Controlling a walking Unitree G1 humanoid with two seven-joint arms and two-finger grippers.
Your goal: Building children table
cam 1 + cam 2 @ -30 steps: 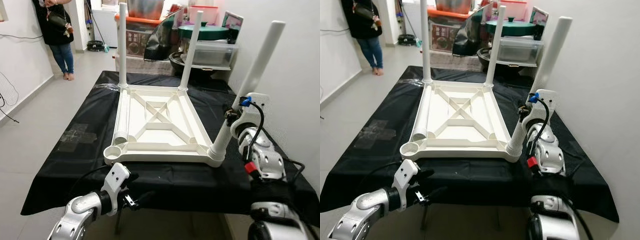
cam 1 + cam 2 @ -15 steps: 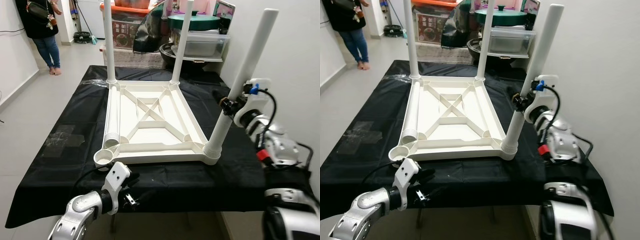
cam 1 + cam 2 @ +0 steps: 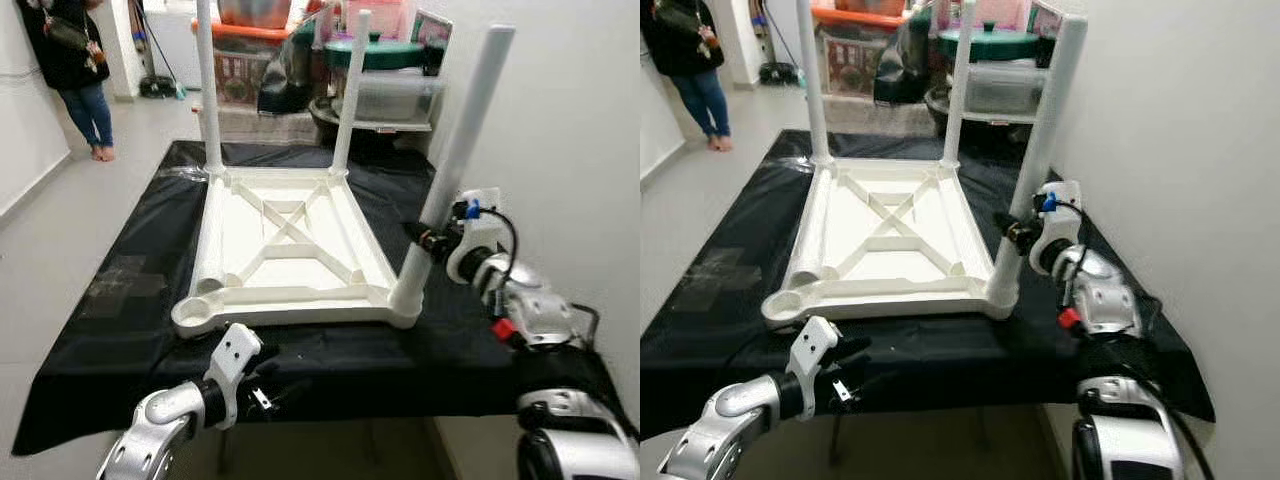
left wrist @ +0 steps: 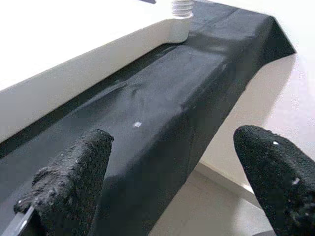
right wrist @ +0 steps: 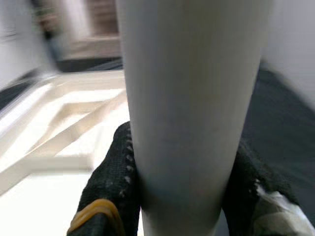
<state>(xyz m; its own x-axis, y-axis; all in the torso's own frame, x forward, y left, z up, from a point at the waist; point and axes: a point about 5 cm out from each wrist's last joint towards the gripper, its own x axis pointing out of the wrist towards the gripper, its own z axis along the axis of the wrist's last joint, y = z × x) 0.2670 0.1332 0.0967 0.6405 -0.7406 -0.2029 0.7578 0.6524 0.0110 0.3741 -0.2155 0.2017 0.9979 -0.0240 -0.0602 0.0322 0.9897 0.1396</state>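
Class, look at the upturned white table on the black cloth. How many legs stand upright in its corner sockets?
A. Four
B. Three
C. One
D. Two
B: two far legs and the near leg in the right gripper stand upright; the near-left socket is empty.

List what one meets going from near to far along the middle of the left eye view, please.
left gripper → black cloth's front edge → upturned white tabletop → two upright far legs → storage boxes behind the table.
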